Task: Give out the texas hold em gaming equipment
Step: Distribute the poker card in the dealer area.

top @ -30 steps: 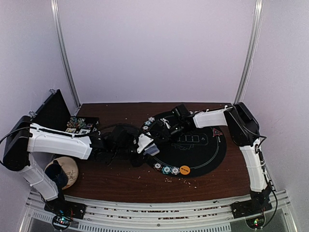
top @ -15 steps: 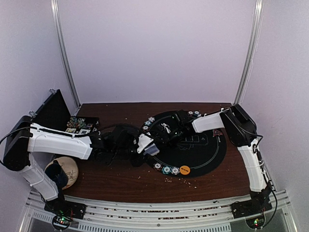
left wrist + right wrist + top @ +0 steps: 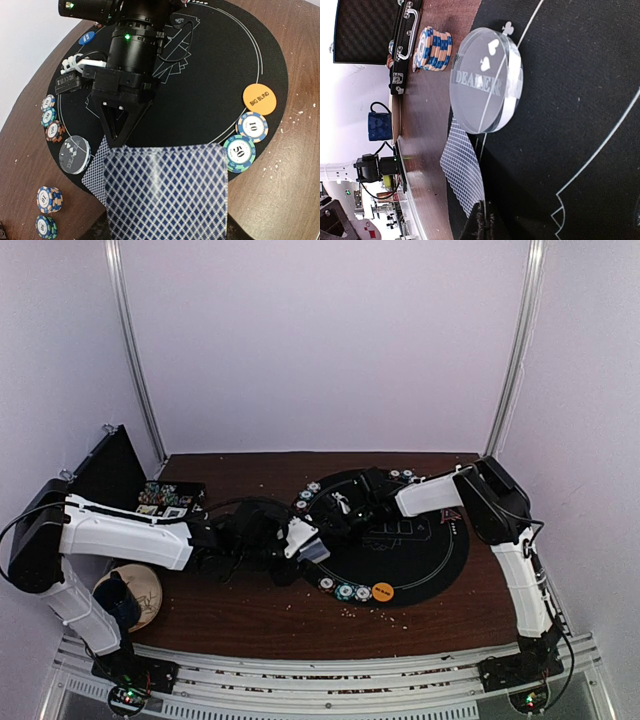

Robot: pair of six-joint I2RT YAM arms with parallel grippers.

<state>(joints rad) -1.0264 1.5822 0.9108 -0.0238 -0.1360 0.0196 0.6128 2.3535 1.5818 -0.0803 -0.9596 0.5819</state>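
The left hand (image 3: pixel 306 540) grips a stack of blue-diamond-backed playing cards (image 3: pixel 167 192) over the edge of the round black mat (image 3: pixel 215 60). The right hand (image 3: pixel 118 136), fingers pinched together, points down at a loose card (image 3: pixel 463 170) lying beside the clear dealer disc (image 3: pixel 487 80) at the edge of the mat.

Dark wooden desk (image 3: pixel 250 610) boxed in by pale lilac walls (image 3: pixel 320 340).
Metal corner posts (image 3: pixel 135 350) rise beyond the left claw (image 3: pixel 312 545); an aluminium rail (image 3: pixel 320 675) lies in front of it.
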